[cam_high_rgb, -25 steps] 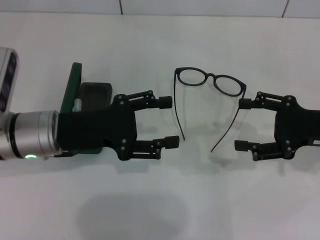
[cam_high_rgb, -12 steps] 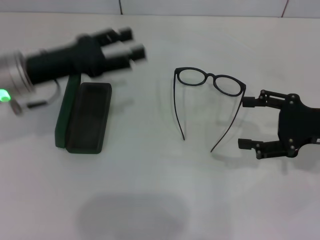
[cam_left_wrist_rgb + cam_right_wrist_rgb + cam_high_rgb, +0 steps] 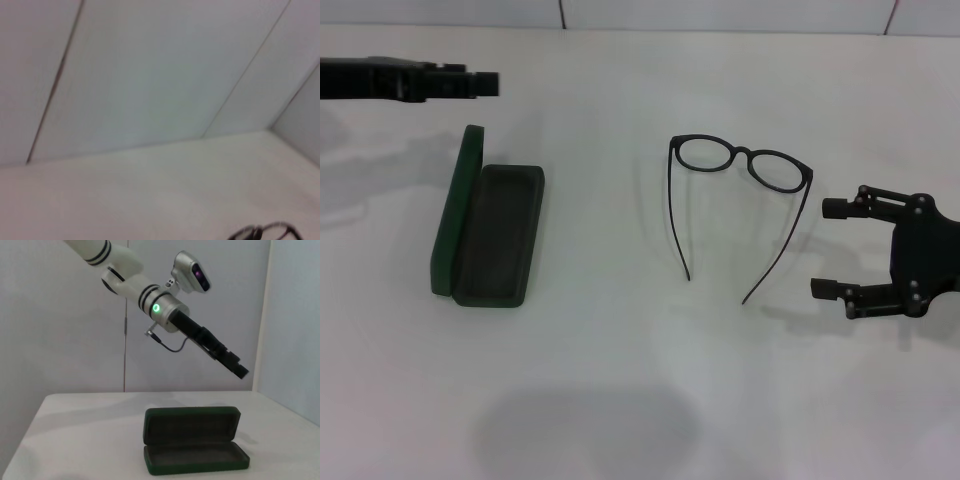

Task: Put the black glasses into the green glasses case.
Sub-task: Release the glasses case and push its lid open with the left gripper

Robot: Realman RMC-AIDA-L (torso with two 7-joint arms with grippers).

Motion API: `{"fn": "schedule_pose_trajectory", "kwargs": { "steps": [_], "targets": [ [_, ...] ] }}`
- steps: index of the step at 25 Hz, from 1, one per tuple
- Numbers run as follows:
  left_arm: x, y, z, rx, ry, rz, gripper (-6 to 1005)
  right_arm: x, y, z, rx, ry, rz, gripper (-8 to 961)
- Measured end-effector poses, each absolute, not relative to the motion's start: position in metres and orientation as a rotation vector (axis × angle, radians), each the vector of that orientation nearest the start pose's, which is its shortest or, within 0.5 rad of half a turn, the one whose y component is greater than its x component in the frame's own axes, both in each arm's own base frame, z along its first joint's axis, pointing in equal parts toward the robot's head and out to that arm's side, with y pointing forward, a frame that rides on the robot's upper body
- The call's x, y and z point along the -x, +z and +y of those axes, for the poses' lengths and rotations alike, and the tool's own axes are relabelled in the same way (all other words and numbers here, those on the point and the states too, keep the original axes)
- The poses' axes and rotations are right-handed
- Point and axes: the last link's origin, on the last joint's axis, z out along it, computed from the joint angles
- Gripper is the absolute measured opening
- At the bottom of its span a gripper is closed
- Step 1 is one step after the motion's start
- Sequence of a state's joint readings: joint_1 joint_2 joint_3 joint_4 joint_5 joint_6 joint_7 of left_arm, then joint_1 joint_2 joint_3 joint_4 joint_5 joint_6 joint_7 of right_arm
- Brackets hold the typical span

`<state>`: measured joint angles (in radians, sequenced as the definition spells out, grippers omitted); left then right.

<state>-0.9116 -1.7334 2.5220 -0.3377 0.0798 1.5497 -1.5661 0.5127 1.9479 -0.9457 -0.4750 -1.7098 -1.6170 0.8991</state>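
Open case and unfolded glasses lie apart on the white table (image 3: 620,400).

The right wrist view shows the left gripper (image 3: 235,366) raised above the green glasses case (image 3: 490,235) (jaw state unclear); thin-framed black glasses (image 3: 740,200) lie beside the right gripper (image 3: 830,248), its fingers spread, empty.

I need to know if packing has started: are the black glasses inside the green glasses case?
No, the black glasses lie on the table, apart from the open, empty green glasses case.
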Motion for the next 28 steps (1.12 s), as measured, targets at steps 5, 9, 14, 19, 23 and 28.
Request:
{"fn": "schedule_pose_trajectory", "kwargs": {
  "steps": [5,9,14,19,23,28],
  "targets": [
    [0.283,0.108,0.392,2.492,-0.531,-1.079,816,-0.267,0.01,0.318,2.78,0.747,0.019,885],
    [0.284,0.114,0.379,2.458,-0.547,-1.046,815,-0.266,0.008,0.321,2.773,0.733,0.018,885],
    [0.286,0.112,0.369,2.47,-0.566,-1.073,815,-0.264,0.006,0.324,2.771,0.727,0.013,884],
    [0.289,0.104,0.364,2.492,-0.514,-1.124,815,-0.263,0.003,0.324,2.779,0.716,0.014,885],
    [0.289,0.097,0.362,2.523,-0.446,-1.171,815,-0.263,0.001,0.324,2.778,0.715,0.02,885],
    [0.292,0.097,0.361,2.505,-0.395,-1.176,814,-0.262,-0.002,0.323,2.779,0.723,0.024,884]
  ]
}}
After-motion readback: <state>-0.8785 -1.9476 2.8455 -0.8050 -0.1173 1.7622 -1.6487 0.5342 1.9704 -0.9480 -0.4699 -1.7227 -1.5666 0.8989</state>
